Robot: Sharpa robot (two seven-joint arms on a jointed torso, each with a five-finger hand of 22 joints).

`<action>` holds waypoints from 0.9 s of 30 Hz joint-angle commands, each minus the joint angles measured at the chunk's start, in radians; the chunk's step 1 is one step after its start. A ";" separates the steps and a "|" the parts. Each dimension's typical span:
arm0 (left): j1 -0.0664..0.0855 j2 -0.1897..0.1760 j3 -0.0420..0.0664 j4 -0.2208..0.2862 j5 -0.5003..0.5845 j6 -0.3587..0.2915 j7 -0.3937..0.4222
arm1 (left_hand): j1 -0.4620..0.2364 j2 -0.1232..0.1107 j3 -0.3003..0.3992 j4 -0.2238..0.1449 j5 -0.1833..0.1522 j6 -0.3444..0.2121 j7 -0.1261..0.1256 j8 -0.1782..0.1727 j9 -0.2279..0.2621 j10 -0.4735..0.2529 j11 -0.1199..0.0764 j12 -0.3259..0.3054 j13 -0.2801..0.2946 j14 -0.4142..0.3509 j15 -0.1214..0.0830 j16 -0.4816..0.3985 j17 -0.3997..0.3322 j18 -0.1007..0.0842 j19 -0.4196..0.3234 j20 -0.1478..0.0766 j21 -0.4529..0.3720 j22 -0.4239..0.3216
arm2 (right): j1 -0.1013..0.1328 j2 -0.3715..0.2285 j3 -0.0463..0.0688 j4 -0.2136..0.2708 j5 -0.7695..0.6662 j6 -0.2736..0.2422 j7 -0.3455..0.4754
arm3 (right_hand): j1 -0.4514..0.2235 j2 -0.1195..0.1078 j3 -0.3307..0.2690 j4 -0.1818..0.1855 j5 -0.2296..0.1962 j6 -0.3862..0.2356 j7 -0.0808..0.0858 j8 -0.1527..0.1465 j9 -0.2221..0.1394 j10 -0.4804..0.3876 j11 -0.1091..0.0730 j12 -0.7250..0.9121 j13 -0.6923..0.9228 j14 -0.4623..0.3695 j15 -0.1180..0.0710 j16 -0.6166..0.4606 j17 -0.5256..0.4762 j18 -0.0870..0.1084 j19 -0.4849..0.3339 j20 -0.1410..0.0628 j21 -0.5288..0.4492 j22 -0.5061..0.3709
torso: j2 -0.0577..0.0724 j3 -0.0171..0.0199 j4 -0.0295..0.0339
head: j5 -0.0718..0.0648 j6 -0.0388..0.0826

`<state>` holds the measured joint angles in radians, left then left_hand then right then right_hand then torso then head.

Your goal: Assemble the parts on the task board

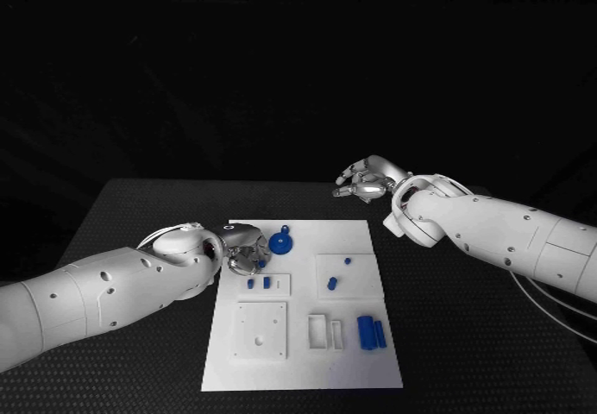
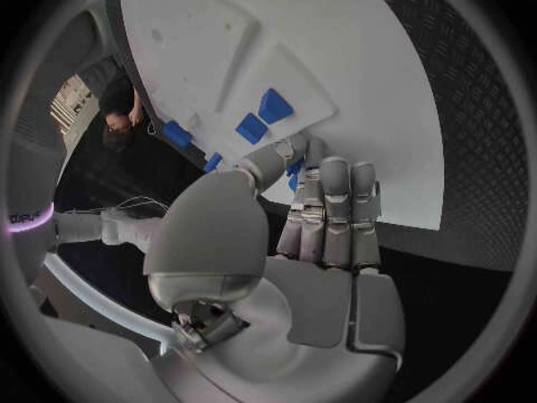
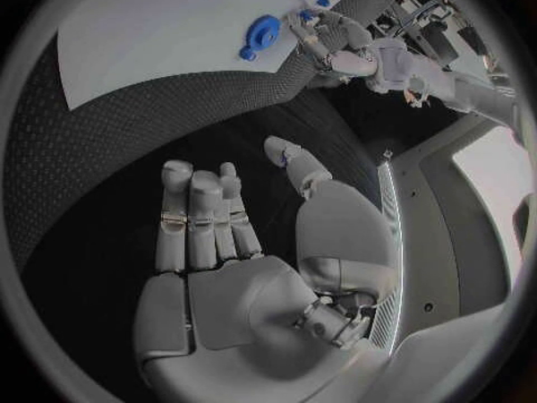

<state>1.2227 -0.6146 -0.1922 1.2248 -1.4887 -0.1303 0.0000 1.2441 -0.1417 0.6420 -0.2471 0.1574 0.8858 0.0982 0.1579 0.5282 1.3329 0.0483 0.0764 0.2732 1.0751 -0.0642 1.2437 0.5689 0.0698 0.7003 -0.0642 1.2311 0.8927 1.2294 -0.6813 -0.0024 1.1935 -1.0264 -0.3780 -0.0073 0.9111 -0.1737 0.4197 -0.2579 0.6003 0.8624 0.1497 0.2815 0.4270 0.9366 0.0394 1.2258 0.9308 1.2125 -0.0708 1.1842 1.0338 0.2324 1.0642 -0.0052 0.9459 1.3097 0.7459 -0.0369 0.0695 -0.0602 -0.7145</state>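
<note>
The white task board (image 1: 304, 354) lies mid-table. My left hand (image 1: 245, 250) hovers at the board's far left corner, thumb and fingers curled together. A small blue part (image 2: 294, 167) shows between them, so it looks pinched. Just right of that hand lies a round blue part (image 1: 282, 241) with a knob. Two small blue pegs (image 1: 259, 282) stand in a raised plate, and other small blue pieces (image 1: 332, 283) sit on the right plate. Two long blue bars (image 1: 369, 332) lie near the right edge. My right hand (image 1: 365, 183) hangs open over the black table beyond the board's far right corner, holding nothing.
A raised white square plate (image 1: 261, 329) and two narrow white slots (image 1: 326, 332) occupy the board's near half. Black table (image 1: 137, 216) surrounds the board on all sides. In the right wrist view the board (image 3: 157, 27) lies beyond the right hand's (image 3: 224, 242) extended fingers.
</note>
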 commanded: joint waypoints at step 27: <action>0.019 -0.118 0.076 -0.035 0.781 -0.221 0.149 | -0.052 -0.074 0.001 0.083 -0.101 0.064 0.046 0.086 0.030 -0.054 0.032 -0.005 -0.008 -0.077 0.040 -0.158 -0.091 -0.035 -0.079 -0.057 -0.087 -0.049 | -0.036 -0.089 -0.019 0.076 -0.383 0.152 0.064 | 0.185 0.004 0.140 -0.026 -0.317 0.040 0.011 0.047 0.011 0.022 0.061 -0.754 -0.623 -0.076 0.060 -0.070 -0.128 0.029 -0.077 0.057 -0.086 0.012 | -0.001 -0.0007 -0.0003 | -0.024 0.016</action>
<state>1.2384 -0.7297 -0.1169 1.1860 -1.1166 -0.2866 0.0480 1.2004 -0.2157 0.6450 -0.1701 0.0605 0.9541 0.1409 0.2406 0.5569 1.2866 0.0800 0.0685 0.2663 1.0033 -0.0246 1.0941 0.4824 0.0539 0.6260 -0.0592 1.1479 0.8457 1.1973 -0.7676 -0.0197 1.2576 -1.2561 -0.2728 0.0342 1.0877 -0.1710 0.5593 -0.2843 0.2872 0.9016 0.1651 0.3256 0.4370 0.9410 0.0993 0.4898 0.3234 1.1379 -0.0129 1.1078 0.9092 0.2629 0.9821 0.0520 0.8629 1.3088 0.7451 -0.0375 0.0697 -0.0784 -0.6980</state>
